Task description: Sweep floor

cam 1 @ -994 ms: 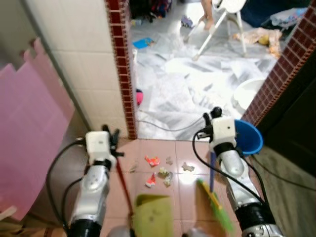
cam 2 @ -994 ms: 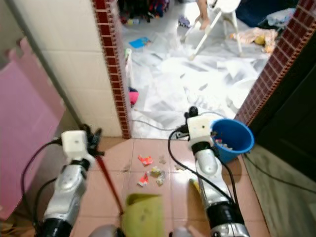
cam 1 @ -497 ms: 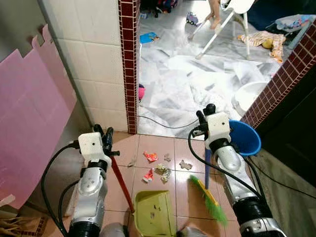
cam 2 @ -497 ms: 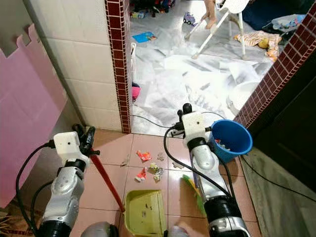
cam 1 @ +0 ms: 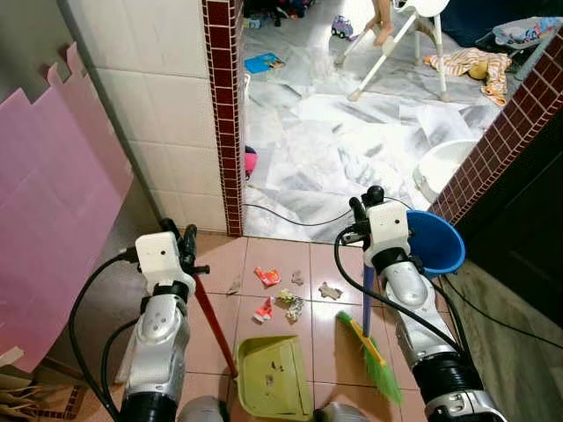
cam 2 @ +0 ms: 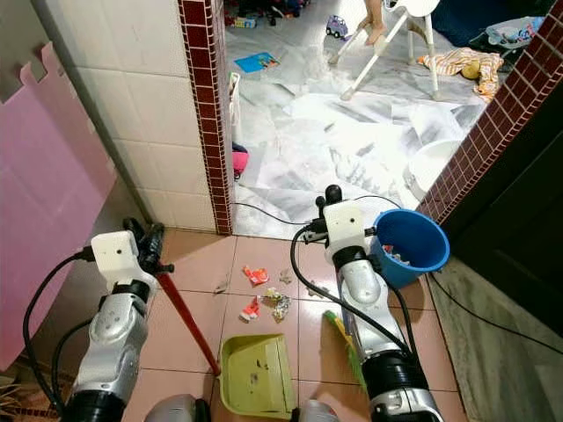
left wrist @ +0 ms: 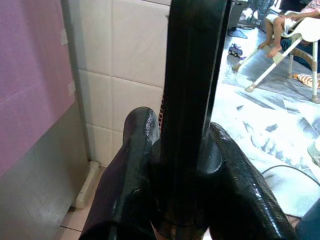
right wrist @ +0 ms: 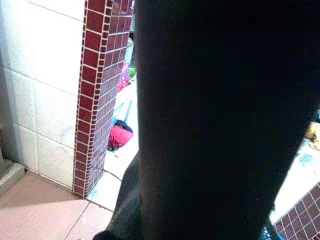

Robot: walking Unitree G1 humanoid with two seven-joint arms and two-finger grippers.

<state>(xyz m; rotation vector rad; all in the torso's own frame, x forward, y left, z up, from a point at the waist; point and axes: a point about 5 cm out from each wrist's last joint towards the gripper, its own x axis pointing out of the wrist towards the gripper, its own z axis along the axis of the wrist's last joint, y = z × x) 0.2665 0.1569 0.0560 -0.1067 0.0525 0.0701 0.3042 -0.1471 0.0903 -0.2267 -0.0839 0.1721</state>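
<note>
Scraps of red and pale litter (cam 1: 281,297) lie on the pink tiles between my arms. My left gripper (cam 1: 182,242) is shut on the red handle (cam 1: 215,327) of a yellow-green dustpan (cam 1: 273,378), which rests on the floor just near of the litter. In the left wrist view the fingers (left wrist: 135,170) clamp a dark rod (left wrist: 192,95). My right gripper (cam 1: 364,200) is shut on the blue handle (cam 1: 367,301) of a broom; its green bristles (cam 1: 374,359) touch the floor to the right of the dustpan.
A blue bucket (cam 1: 437,242) stands just right of my right arm. A red brick pillar (cam 1: 224,114) and tiled wall are ahead on the left, with a pink foam mat (cam 1: 53,202) beside them. Beyond lie marble floor, a cable (cam 1: 290,220), a white basin (cam 1: 440,167), a high chair (cam 1: 396,44) and a person's legs (cam 1: 384,16).
The camera has moved and the blur has cleared. The broom head has edged slightly towards the dustpan; both grips are unchanged.
</note>
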